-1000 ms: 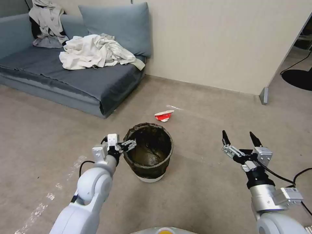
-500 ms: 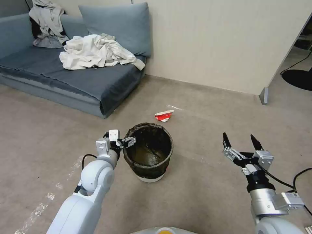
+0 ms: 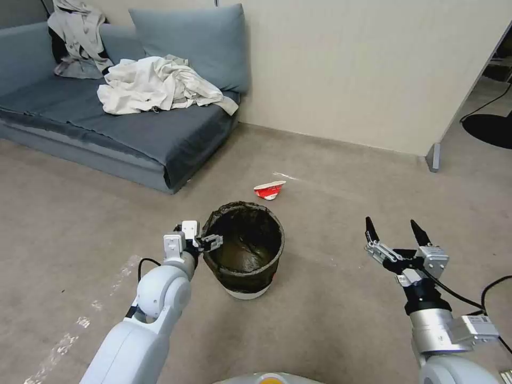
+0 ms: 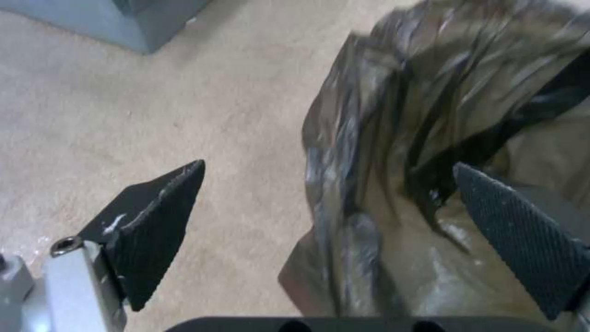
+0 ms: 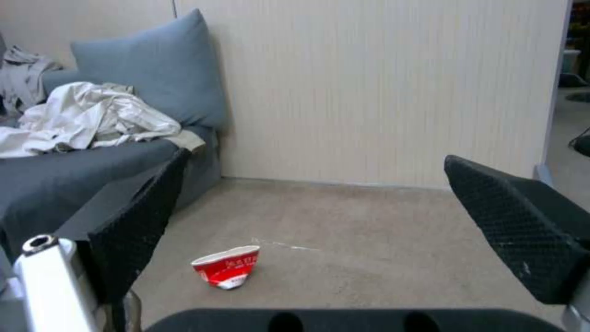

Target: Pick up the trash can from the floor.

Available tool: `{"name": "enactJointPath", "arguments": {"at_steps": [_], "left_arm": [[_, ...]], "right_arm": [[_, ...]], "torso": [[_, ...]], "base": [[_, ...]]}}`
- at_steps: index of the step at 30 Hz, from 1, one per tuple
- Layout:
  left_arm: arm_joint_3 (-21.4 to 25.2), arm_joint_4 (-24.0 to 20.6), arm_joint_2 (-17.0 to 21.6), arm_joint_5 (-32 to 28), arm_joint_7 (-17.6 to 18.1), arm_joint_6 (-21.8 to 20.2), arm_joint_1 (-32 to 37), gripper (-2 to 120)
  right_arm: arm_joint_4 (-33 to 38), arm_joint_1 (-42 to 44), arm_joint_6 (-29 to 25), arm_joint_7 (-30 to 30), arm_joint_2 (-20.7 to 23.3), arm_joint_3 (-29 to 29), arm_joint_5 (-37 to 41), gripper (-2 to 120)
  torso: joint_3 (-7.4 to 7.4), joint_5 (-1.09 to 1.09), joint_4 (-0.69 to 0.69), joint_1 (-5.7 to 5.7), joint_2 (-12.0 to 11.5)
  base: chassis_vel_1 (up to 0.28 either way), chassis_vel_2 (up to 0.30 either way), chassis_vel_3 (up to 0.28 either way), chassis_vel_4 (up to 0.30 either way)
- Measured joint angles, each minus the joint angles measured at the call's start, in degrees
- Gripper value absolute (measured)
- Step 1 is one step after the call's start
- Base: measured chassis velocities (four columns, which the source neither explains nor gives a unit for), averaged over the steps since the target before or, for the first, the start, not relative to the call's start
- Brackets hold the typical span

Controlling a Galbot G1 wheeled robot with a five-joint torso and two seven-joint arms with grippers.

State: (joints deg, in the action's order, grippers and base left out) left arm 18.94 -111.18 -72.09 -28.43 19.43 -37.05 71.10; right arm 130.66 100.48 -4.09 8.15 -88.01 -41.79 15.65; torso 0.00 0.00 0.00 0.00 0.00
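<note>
left hand (image 3: 209, 241) sits at the near-left rim of the trash can (image 3: 244, 253), fingers spread wide and gripping nothing; in the left wrist view one fingertip (image 4: 161, 207) hangs outside over the floor (image 4: 123, 115) while the other (image 4: 522, 230) is inside the bin, so the bag-covered rim (image 4: 344, 193) lies between them. compared with a second ago the hand has slid a little lower and nearer the robot along the rim, and the forearm has shifted with it, which looks like a small adjustment to straddle the wall more squarely rather than any lift. the trash can itself has not moved: it stands upright on the floor (image 3: 330, 320) in front of the robot, its dark bag folded over the rim and the white base showing below. judging from this, the grasp is lined up but not yet closed, so the pickup has not started. right hand (image 3: 394, 232) hovers well apart to the right, fingers wide open and empty, dropped slightly from where it was. beyond the bin a crushed red-and-white cup (image 3: 269, 189) lies on the floor, and farther back a grey sofa (image 3: 133, 133) carries crumpled clothes
</note>
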Motion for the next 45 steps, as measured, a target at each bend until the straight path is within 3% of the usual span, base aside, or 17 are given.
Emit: {"name": "enactJointPath", "arguments": {"at_steps": [17, 31, 35, 45], "left_arm": [[-3.4, 4.2, -0.3, -0.2, 0.9, -1.3, -2.0, 100], [-6.0, 8.9, -0.7, -3.4, 4.1, -2.9, -5.9, 93], [-6.0, 9.2, -0.6, -3.7, 4.1, -2.9, -6.1, 88], [-5.9, 8.7, -0.5, -4.6, 5.0, -2.9, -6.1, 58]], "right_arm": [[-0.9, -0.2, -0.4, -0.1, 0.3, 0.0, 0.2, 100], [-2.3, -1.3, -0.5, -0.3, 0.5, -0.8, 1.2, 100], [-2.5, -1.6, -0.5, -0.3, 0.4, -0.7, 1.2, 100], [-2.9, -2.0, -0.3, -0.3, 0.4, -0.6, 1.2, 100]], "torso": [[0.00, 0.00, 0.00, 0.00, 0.0], [-0.01, 0.05, 0.01, 0.00, 0.0], [-0.01, 0.04, 0.02, -0.01, 0.0], [0.00, -0.01, -0.01, -0.01, 0.0]], "base": [[0.000, 0.000, 0.000, 0.000], [0.000, 0.000, 0.000, 0.000], [0.000, 0.000, 0.000, 0.000], [0.000, 0.000, 0.000, 0.000]]}}
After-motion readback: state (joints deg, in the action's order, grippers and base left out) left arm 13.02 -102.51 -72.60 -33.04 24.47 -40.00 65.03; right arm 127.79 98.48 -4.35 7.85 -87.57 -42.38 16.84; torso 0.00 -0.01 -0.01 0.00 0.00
